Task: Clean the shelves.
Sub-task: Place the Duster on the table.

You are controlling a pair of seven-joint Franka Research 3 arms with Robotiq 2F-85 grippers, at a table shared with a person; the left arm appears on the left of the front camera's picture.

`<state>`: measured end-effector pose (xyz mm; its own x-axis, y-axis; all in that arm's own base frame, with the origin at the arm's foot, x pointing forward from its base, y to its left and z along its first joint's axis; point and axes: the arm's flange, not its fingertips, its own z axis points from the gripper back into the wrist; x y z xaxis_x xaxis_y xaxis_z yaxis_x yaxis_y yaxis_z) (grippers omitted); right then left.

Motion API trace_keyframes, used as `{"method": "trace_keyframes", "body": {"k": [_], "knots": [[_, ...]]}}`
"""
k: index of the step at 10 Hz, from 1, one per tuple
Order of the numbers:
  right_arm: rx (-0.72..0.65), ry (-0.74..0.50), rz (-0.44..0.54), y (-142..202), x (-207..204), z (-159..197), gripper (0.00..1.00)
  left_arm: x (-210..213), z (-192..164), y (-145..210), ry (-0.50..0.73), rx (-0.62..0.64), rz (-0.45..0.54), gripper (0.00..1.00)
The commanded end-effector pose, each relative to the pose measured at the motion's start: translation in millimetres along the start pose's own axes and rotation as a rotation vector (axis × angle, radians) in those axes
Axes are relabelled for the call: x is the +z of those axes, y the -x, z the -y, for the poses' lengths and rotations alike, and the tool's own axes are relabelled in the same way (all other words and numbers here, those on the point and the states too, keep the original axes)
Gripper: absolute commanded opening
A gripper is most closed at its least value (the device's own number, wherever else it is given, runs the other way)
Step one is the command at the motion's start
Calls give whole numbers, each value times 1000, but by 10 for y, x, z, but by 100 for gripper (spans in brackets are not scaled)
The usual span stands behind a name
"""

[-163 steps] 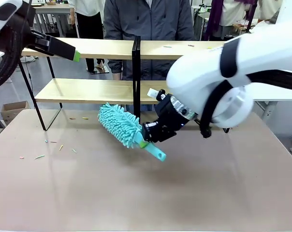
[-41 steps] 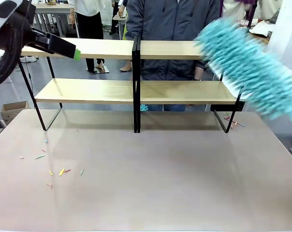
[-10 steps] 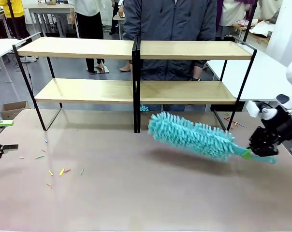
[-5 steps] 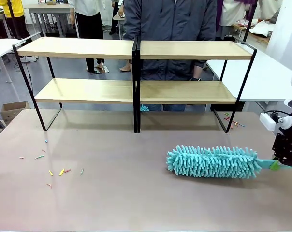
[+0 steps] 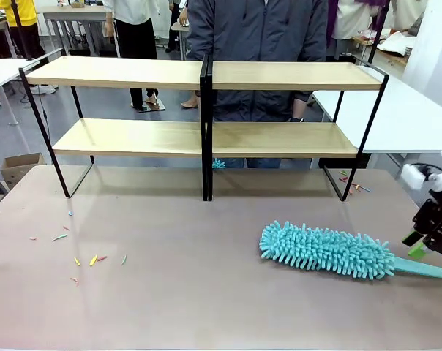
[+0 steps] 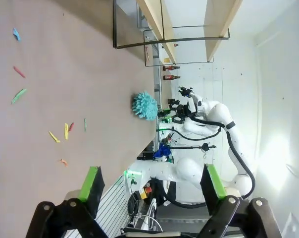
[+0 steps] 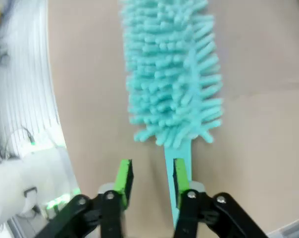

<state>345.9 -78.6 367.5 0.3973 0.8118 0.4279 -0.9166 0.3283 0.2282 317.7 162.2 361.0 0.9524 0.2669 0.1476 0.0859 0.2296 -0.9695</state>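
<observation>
The shelves (image 5: 206, 75) stand at the table's far side, two light-wood tiers in a black frame, both boards bare; their boards (image 6: 154, 20) also show in the left wrist view. A teal fluffy duster (image 5: 327, 251) lies flat on the tabletop at the right, handle pointing right. My right gripper (image 5: 413, 243) hovers open just above the handle's end. In the right wrist view the duster (image 7: 172, 74) lies ahead of the right gripper (image 7: 152, 176), its handle under one finger and not clamped. My left gripper (image 6: 152, 183) is open and holds nothing, raised at the table's left side.
Small coloured scraps (image 5: 93, 259) lie on the beige-pink tabletop at the left, more (image 5: 353, 186) by the rack's right foot. A person (image 5: 257, 29) stands behind the shelves. A white table (image 5: 382, 110) stands at the right, a cardboard box (image 5: 20, 164) on the floor left.
My right gripper brought the duster down onto the table, opened, let go of the handle and drew back a little. The duster now rests on its own.
</observation>
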Motion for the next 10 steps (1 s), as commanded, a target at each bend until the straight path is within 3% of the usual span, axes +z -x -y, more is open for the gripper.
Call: {"method": "trace_keyframes", "body": {"k": [1,2,3,5,6,7,8,9,10], "knots": [[-372,1,575,108,335,231,100,4,3,23,22,-26,7,100],[-702,-200,752,179,377,136,100,4,3,23,22,-26,7,100],[-798,-273,865,285,371,-32,66,4,3,23,22,-26,7,100],[-942,-431,1125,528,380,-400,66,4,3,23,22,-26,7,100],[-939,-478,1186,644,402,-598,66,4,3,23,22,-26,7,100],[-840,-554,1271,706,453,-764,66,4,3,23,22,-26,7,100],[-657,-495,1302,696,424,-910,66,4,3,23,22,-26,7,100],[-695,-512,1253,598,388,-1003,100,4,3,23,22,-26,7,100],[-721,-539,1221,454,299,-1105,100,4,3,23,22,-26,7,100]]}}
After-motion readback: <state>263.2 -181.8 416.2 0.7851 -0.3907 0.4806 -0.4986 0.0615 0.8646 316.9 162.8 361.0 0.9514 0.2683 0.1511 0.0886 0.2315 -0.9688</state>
